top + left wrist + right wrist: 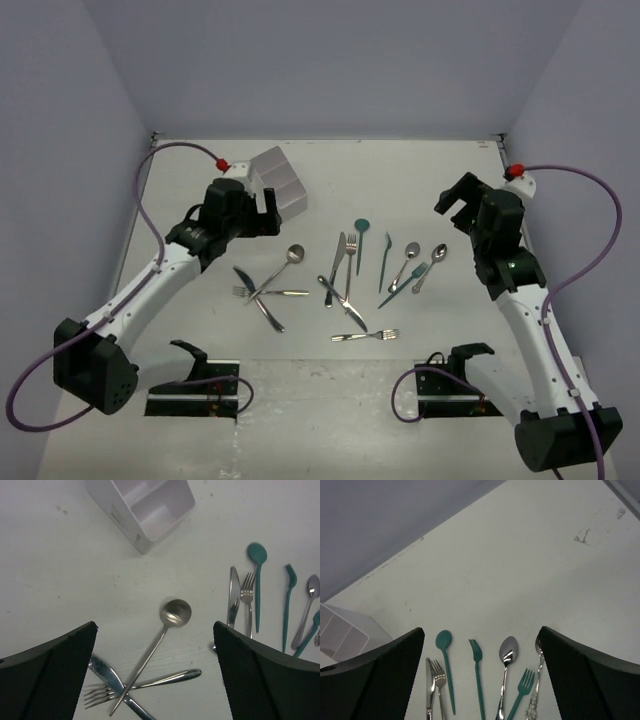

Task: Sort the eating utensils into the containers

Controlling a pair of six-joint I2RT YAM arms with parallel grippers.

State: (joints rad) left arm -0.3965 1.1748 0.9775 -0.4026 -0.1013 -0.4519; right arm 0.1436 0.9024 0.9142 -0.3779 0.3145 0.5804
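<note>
Presently the left gripper (154, 626) and right gripper (481, 629) both hang spread wide, gripping nothing. Utensils (175, 613) lie scattered mid-table. The organiser (285, 185) sits at their 10 o'clock, beside the left gripper.

The containers (281, 180) stand behind and left of the scattered eating utensils (338, 258).

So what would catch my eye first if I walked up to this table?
Probably the silver and teal cutlery strewn across the middle of the table. A white organiser stands at the far left. The left end effector and right end effector hang open at either side.
</note>
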